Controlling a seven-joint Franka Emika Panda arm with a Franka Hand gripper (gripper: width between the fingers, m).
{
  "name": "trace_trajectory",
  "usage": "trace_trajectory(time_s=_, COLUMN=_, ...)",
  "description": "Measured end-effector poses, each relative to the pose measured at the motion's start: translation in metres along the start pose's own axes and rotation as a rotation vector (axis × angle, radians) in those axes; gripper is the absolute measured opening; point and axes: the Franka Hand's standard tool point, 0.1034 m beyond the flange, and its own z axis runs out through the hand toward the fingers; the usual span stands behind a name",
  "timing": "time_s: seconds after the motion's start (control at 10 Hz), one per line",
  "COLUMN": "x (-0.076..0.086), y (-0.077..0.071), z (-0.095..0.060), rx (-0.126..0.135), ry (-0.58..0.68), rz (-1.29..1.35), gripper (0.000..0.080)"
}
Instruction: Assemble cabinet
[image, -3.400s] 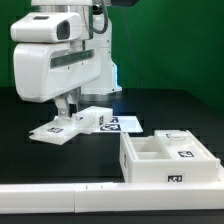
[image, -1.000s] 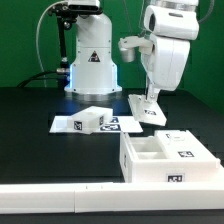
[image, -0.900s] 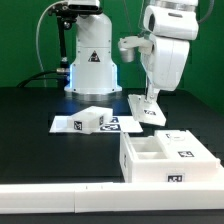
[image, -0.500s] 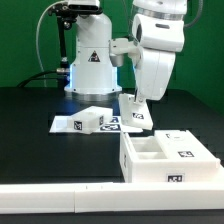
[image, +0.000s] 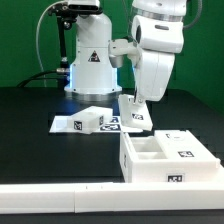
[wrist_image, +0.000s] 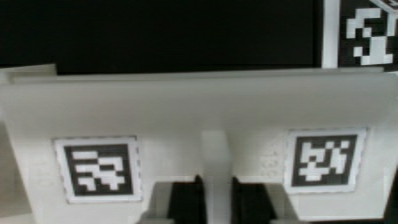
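My gripper (image: 137, 99) is shut on a flat white cabinet panel (image: 133, 114) and holds it roughly flat just above the table, behind the cabinet box body. The wrist view is filled by this panel (wrist_image: 196, 115), with two square tags on its face and my gripper (wrist_image: 224, 200) pinching the raised rib on it between dark fingers (wrist_image: 180, 200). The open white box body (image: 165, 158), divided inside and tagged, stands at the front on the exterior view's right. Another small white tagged piece (image: 86, 120) lies on the marker board (image: 108, 125).
A long plain white rail (image: 60, 196) runs along the table's front edge. The robot's base (image: 92, 62) stands at the back, with cables behind it. The table top is black.
Over the last second the arm carried the held panel towards the exterior view's left, closer to the marker board. Since half a second ago nothing has visibly moved.
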Motion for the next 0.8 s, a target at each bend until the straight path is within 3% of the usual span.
trace_trajectory(time_s=0.5, x=-0.004, y=-0.001, z=0.002, rx=0.002, ry=0.045, rz=-0.033, gripper=0.0061)
trace_trajectory(time_s=0.8, x=-0.015, y=0.002, z=0.005, rx=0.010, ry=0.092, rz=-0.025, gripper=0.0061)
